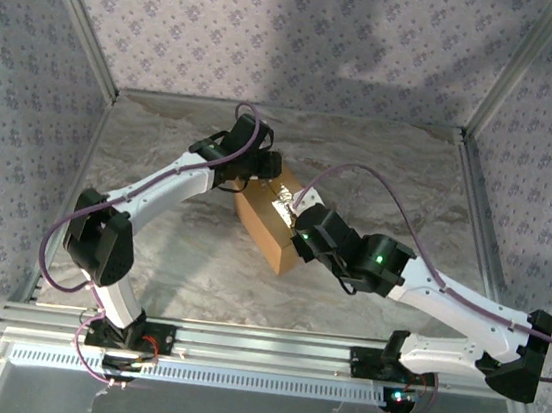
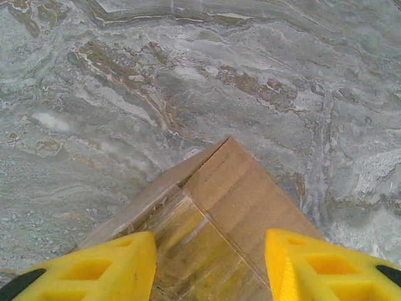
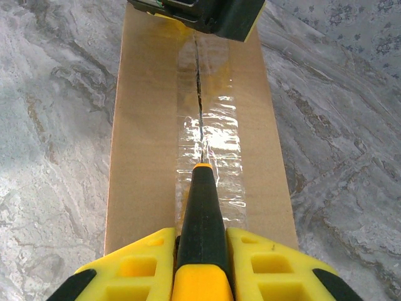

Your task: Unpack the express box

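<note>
The express box [image 1: 265, 227], a small brown carton, lies closed on the grey marbled counter [image 1: 401, 172], set at a slant between my two arms. Shiny clear tape [image 3: 220, 144], somewhat crinkled, runs along the box's top seam. A dark slit shows in the seam toward the box's far end.

My right tool [image 3: 200, 237] is above the end of the box nearer my bases. Its yellow fingers are pressed together on a black-and-yellow cutter [image 3: 202, 207]. The cutter points along the seam, and its tip rests on the tape roughly midway along the box top.

My left tool [image 2: 210, 244] is over the box's far end with its yellow fingers spread. A corner of the box top and a stretch of tape show between them. I cannot tell whether those fingers touch the cardboard. The top flaps of the box lie flat.
</note>
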Controlling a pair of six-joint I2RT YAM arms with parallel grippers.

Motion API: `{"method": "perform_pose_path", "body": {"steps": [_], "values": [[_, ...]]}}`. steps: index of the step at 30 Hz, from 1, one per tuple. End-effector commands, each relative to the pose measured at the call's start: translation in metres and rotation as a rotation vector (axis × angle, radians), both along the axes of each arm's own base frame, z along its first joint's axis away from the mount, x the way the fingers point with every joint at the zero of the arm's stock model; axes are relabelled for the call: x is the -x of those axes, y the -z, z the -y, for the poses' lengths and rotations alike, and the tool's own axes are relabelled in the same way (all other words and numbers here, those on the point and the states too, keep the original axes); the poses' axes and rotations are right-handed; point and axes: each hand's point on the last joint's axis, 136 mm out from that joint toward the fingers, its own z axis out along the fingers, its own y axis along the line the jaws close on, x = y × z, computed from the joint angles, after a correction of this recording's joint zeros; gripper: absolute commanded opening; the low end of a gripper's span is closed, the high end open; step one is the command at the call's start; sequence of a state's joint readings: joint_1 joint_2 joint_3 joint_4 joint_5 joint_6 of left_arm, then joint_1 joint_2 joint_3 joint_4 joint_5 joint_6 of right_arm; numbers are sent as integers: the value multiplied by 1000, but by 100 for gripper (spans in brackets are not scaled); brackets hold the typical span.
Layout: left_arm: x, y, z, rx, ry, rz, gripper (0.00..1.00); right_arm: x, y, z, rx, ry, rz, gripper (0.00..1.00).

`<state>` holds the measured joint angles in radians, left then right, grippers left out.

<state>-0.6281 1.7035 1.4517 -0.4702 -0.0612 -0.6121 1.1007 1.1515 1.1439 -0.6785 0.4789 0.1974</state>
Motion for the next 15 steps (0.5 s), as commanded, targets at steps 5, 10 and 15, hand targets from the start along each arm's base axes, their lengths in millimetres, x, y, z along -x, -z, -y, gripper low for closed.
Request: {"method": "perform_pose_path", "body": {"steps": [5,10,15], "values": [[-6,28,-34,-109,-85,-50,52,13,1,21,77,-5,-28,0],[-4,30,-36,-116,-87,-57,51,14,0,22,71,-3,-23,0],[-5,33,-38,-120,-93,-61,51,14,-3,22,74,-7,-19,0]]}}
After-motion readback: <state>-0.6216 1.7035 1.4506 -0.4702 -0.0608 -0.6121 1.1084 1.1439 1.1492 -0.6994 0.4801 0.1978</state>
